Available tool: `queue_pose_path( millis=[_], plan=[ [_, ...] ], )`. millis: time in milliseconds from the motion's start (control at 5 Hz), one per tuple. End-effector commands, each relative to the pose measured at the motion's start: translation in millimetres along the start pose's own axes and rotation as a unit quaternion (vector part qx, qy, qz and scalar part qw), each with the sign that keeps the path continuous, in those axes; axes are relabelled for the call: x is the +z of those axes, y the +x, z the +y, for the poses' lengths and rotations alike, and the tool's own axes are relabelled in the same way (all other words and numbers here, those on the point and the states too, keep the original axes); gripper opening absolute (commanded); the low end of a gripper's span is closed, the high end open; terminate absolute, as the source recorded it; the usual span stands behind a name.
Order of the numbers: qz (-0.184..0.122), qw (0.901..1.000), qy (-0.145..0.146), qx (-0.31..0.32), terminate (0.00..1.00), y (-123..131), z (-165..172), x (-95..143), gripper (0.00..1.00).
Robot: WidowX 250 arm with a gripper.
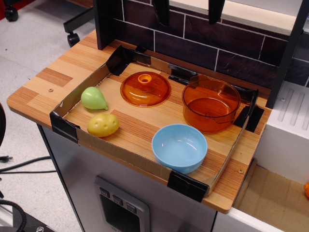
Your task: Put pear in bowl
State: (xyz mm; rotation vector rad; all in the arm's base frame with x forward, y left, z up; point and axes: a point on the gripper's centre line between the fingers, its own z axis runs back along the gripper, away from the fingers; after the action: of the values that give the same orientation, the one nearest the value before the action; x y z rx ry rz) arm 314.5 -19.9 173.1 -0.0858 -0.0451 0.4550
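Note:
The light-green pear (93,98) lies on its side at the left of the cardboard-edged tray (124,152), tip pointing right. The light-blue bowl (179,147) stands empty at the tray's front right. Only my gripper's (189,12) two dark fingertips (161,12) show, at the top edge of the view. They are spread wide apart, high above the back of the tray. It holds nothing and is far from both pear and bowl.
A yellow lumpy potato toy (103,124) lies just in front of the pear. A flat orange lid with a knob (145,88) sits at the back middle. A transparent orange pot (211,104) stands behind the bowl. A dark brick-pattern wall (231,53) backs the counter.

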Motion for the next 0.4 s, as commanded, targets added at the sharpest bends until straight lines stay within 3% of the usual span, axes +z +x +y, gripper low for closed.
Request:
queue_pose_path(
  millis=[0,200],
  plan=[
    [0.0,1.0,0.0,0.0,0.0,0,0,0,1.0],
    [-0.044,0.9912,-0.046,0.116,0.0,14,31,10,1.0]
  ],
)
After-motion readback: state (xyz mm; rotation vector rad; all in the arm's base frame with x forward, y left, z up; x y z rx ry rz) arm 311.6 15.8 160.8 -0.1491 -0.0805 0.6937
